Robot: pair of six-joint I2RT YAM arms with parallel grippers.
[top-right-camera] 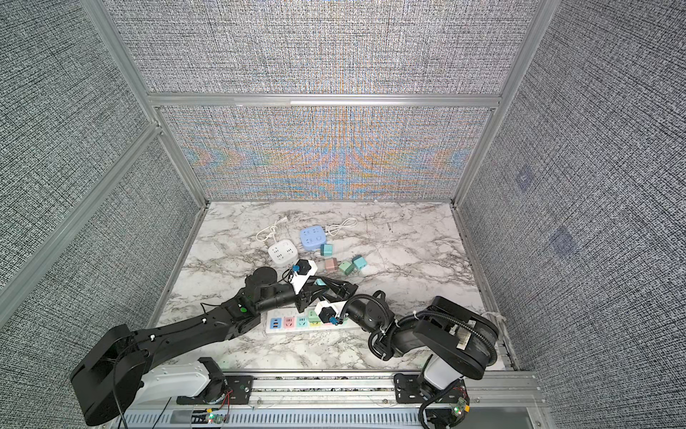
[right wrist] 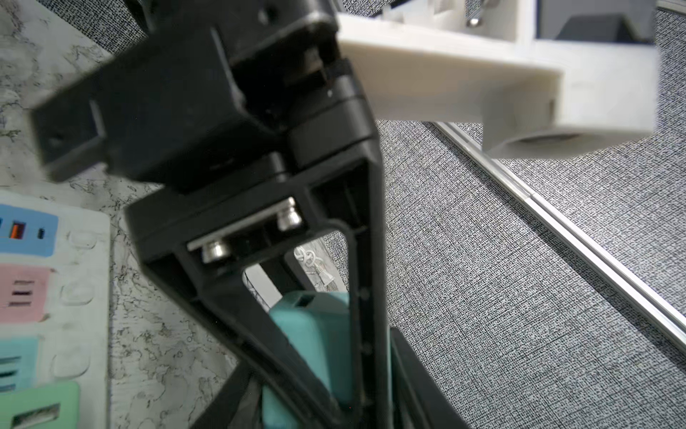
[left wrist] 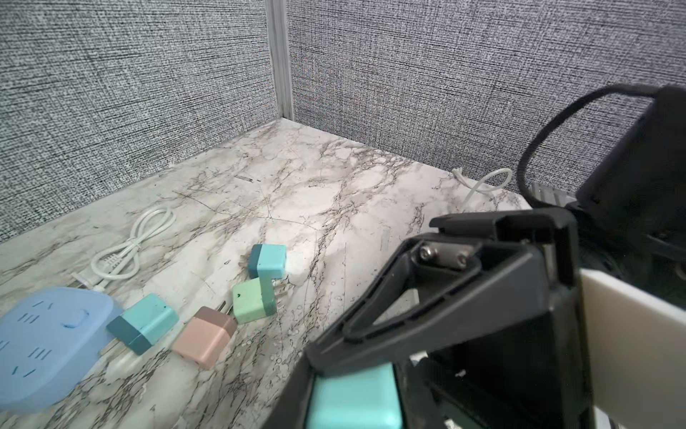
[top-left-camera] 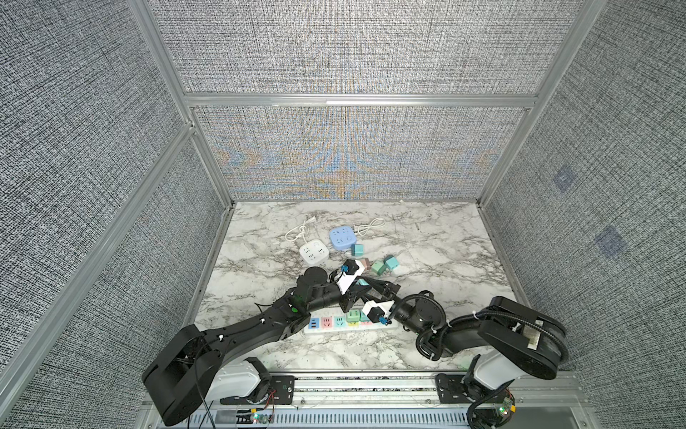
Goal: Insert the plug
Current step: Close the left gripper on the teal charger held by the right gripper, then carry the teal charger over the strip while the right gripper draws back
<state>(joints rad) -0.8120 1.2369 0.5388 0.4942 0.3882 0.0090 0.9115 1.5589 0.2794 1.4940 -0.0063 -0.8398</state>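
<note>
Overhanging the power strip (top-left-camera: 326, 324): two arms (top-left-camera: 252, 332), teal plug (top-left-camera: 363, 283) between; loose plugs (top-left-camera: 378, 267) beyond.

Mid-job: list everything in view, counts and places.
Marble-patterned tabletop: one, grey-white, underneath everything.
Socket cubes: two, white and pale blue, far centre.
Coiled cables: two, white, behind the cubes.
Loose plug adapters: four, teal, pink, green, teal, right of white cube.
Long power strip: one, white with coloured sockets, front centre.
Green plug: one, apparently seated on strip.
Teal plug: one, held between grippers.
Left gripper: one, black, shut on teal plug.
Right gripper: one, black, alongside, grip unclear.
</note>
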